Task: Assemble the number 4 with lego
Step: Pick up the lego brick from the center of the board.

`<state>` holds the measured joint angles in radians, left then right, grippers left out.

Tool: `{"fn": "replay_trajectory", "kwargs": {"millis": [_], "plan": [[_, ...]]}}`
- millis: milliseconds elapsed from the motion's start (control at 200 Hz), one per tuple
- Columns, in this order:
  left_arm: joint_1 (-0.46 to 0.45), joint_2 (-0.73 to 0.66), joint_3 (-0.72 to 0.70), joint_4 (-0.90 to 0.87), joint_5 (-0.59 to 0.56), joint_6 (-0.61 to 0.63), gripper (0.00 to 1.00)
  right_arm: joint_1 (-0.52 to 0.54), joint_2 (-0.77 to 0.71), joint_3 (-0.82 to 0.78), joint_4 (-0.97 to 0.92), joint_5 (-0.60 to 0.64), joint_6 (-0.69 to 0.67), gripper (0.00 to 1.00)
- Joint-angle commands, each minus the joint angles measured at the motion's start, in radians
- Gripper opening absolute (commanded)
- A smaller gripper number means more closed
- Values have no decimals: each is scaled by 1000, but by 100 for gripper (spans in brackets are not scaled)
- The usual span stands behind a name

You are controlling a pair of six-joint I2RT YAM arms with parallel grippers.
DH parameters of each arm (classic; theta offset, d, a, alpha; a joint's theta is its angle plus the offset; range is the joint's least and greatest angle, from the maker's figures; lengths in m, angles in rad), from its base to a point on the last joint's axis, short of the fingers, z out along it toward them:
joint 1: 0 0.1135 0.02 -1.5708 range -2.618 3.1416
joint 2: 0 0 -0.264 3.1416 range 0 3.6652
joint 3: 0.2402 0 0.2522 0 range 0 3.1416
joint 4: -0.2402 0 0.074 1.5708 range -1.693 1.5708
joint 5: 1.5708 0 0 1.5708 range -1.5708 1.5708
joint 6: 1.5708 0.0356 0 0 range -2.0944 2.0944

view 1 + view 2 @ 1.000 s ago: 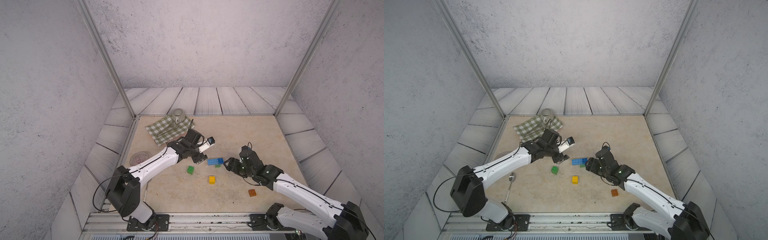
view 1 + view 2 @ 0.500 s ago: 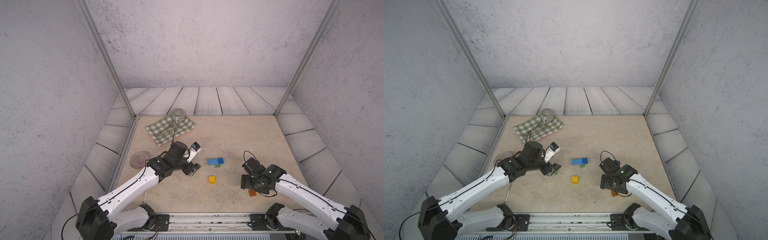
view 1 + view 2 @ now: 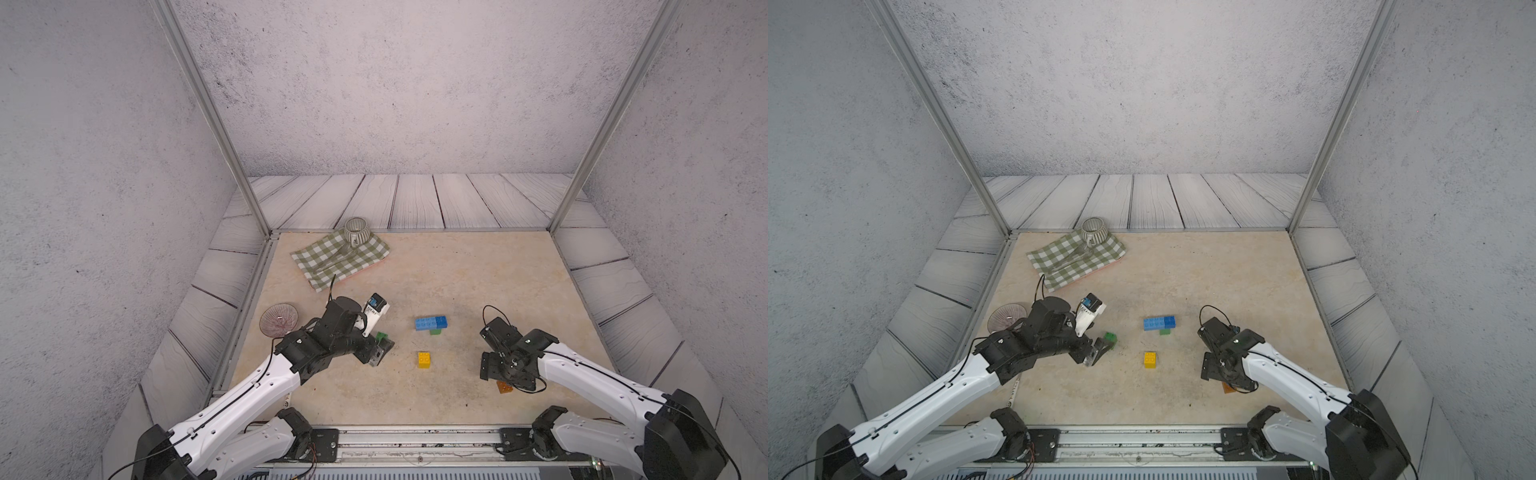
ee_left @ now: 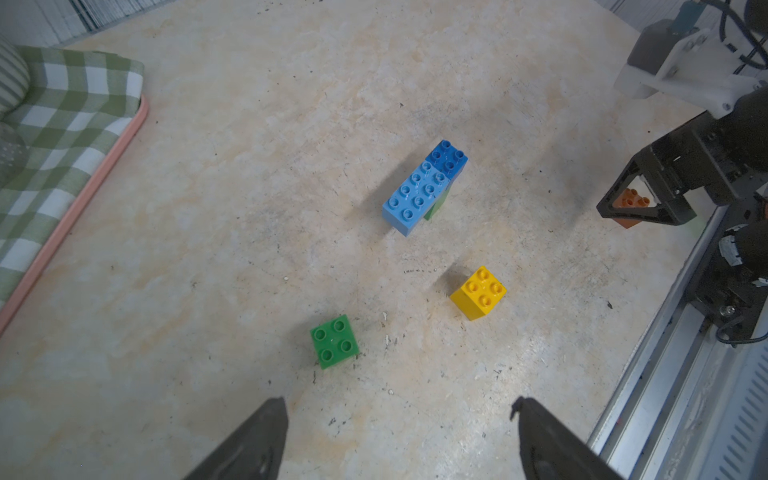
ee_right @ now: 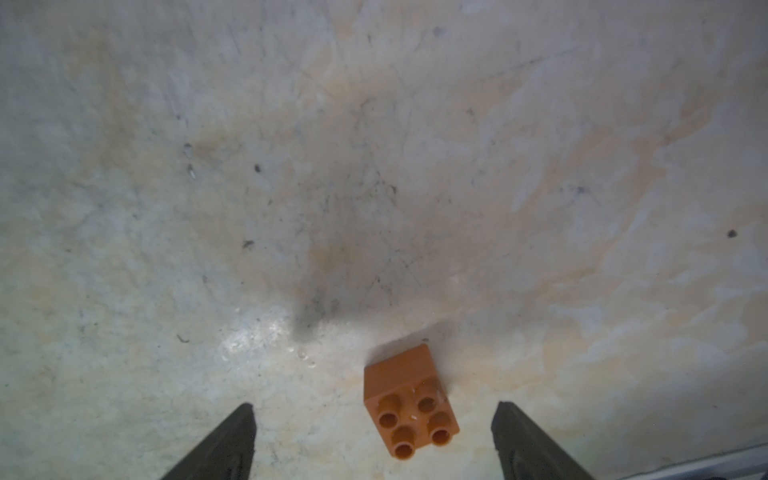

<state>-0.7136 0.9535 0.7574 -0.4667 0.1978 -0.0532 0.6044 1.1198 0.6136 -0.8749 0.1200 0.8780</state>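
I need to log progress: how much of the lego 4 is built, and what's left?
Done: the blue bricks sit joined as a crossbar on a green stem brick. In hand: nothing; the left gripper is open by the loose green brick, the right gripper open over the orange brick. Left: those two and the yellow brick lie separate, so both uprights are unbuilt.
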Motion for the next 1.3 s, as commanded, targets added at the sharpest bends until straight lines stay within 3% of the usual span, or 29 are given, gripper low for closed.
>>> {"fn": "replay_trajectory", "kwargs": {"millis": [0,345,856,1296], "plan": [[4,-17,-11,-9,-6,-11,89,-4,30,4,4,-36,-19,90],[4,-36,-18,-13,-18,-13,90,-2,71,20,3,-123,-32,89],[3,-50,-19,-12,-26,-14,90,-3,41,9,-61,-76,-51,63],[2,-59,-20,-13,-31,-14,90,-3,109,43,-75,-54,-36,62]]}}
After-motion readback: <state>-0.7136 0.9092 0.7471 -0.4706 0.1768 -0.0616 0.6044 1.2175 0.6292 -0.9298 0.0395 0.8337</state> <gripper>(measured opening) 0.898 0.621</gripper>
